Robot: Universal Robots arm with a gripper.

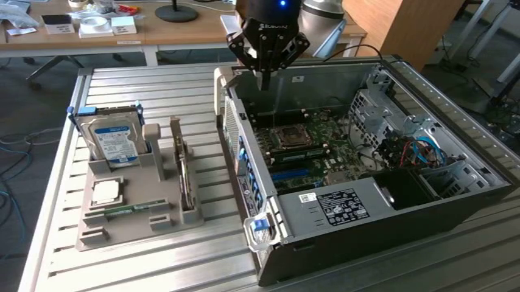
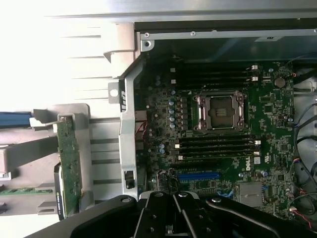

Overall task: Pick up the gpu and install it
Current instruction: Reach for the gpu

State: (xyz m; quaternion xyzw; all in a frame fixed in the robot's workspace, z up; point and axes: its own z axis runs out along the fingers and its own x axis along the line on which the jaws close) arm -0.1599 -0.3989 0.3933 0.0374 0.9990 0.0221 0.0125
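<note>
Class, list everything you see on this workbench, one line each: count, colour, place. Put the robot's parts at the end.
table: 1, silver, slatted, under everything
holder: 1, grey, on the table at the exterior view's left
hard drive: 1, silver with blue label, upright at the holder's back
CPU chip: 1, silver, flat in the holder in front of the drive
RAM stick: 1, green, lying at the holder's front
gpu: 1, green, on edge in the holder, on the side nearest the case
case: 1, black and silver, open, at the exterior view's right
motherboard: 1, green, inside the case
cables: several, red and blue, inside the case
gripper: 1, black, shut, empty, over the open case
</note>
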